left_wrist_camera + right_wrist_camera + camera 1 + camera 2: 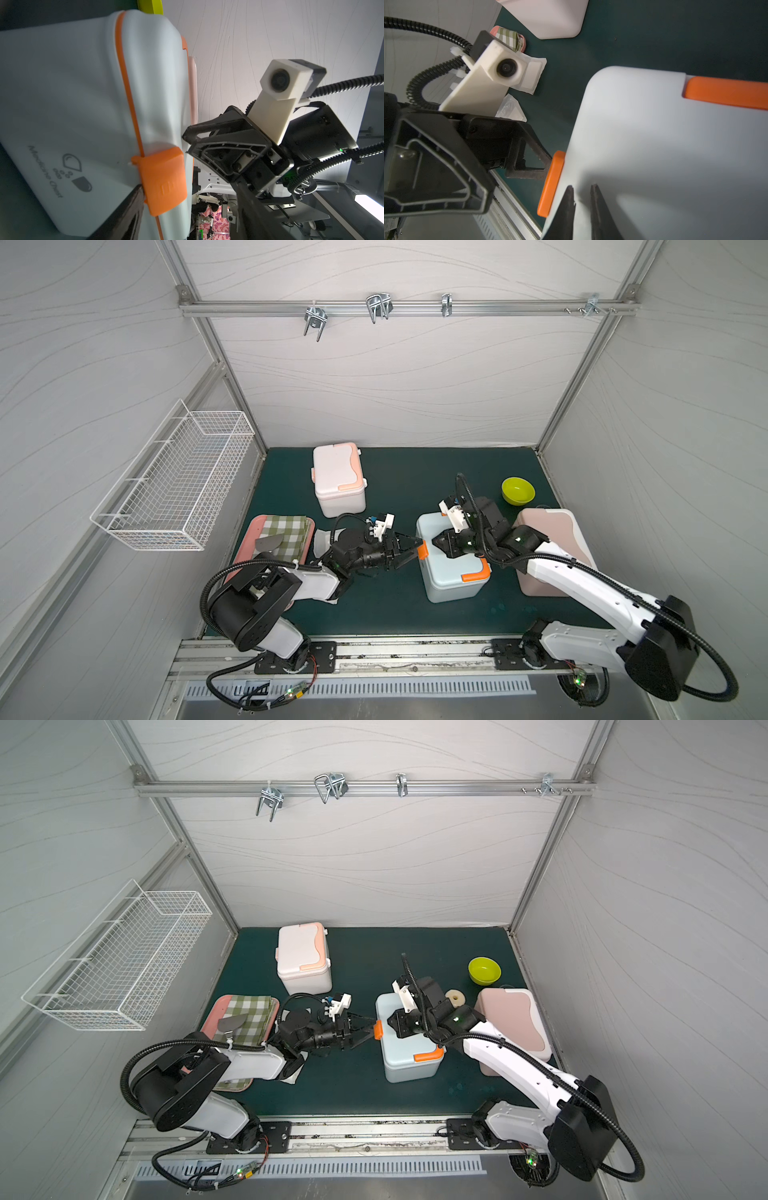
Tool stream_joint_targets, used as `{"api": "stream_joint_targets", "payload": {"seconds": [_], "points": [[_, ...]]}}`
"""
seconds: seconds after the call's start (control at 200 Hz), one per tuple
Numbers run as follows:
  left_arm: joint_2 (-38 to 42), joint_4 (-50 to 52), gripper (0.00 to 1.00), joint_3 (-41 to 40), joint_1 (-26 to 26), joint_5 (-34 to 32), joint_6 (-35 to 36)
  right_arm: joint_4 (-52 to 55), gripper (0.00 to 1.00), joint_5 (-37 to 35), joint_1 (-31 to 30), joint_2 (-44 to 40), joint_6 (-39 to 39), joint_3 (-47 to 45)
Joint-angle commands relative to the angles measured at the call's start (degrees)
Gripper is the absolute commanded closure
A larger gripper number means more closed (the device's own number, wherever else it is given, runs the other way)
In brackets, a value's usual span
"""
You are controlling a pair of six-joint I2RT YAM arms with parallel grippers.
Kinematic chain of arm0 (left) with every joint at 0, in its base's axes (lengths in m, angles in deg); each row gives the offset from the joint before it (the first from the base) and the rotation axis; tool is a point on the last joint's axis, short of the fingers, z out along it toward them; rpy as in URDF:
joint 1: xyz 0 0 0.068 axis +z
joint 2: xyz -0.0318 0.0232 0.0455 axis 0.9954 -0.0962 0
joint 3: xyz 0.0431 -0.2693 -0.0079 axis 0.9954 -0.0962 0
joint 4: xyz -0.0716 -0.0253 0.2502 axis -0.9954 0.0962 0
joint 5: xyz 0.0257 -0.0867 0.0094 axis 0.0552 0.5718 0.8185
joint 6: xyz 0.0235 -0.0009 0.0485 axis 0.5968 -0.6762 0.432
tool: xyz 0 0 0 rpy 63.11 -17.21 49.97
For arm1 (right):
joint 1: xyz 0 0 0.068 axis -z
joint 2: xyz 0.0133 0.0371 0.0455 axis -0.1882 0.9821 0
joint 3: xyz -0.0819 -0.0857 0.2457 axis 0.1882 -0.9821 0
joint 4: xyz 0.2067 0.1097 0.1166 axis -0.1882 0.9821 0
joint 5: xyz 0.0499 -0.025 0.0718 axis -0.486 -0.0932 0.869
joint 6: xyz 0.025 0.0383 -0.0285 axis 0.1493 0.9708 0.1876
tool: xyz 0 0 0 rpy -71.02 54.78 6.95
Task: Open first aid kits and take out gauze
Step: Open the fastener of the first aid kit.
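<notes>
Pale blue kit mid-worktop, lid shut, orange trim, "Medicine Chest" print. Step: unlatching. Left gripper spread wide around orange side clasp; right gripper narrow, empty, tips on lid, bracing. Next: lever clasp outward, lift lid. Gauze pouches lie near pink tray, left edge.

Bare mat between the white box and blue box gives passing room.

Robotics laboratory test cell. Aluminium framing and pale wall panels enclose a green-matted counter; two arm bases bolt to a front rail.
</notes>
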Motion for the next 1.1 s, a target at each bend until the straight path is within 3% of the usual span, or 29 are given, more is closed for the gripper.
{"api": "stream_joint_targets", "payload": {"seconds": [0.0, 0.15, 0.25, 0.485, 0.635, 0.85, 1.091], "points": [[3.4, -15.83, 0.3, 1.97, 0.18, 1.51, -1.71, 16.01, 0.81, -2.8, -0.39, 4.51, 0.36, -4.97], [4.94, -11.21, 0.28, 0.14, 1.51, 1.04, -0.18, 16.56, 0.79, -2.14, -0.52, 3.16, 0.72, -3.39], [8.99, -0.1, 0.25, -0.06, 1.99, 0.38, 4.03, 17.85, 0.73, -1.82, -0.47, 1.36, 0.64, -0.81], [24.89, 53.13, 0.16, 8.49, 1.88, -8.39, 23.6, 20.18, 0.42, -5.41, -0.32, -6.15, 1.57, 4.51], [26.89, 75.38, 0.16, 16.74, -1.61, -17.58, 30.59, 20.04, 0.27, -8.01, 2.94, -11.21, 2.45, 2.99], [19.32, 90.91, 0.16, 29.22, -9.9, -30.39, 36.8, 18.65, 0.17, -4.78, 12.99, -17.31, 3.43, -1.98], [9.09, 93.51, 0.17, 37.2, -12.69, -32.52, 39.78, 16.11, 0.1, 1.18, 18.34, -18.98, 3.44, -6.64]]}}
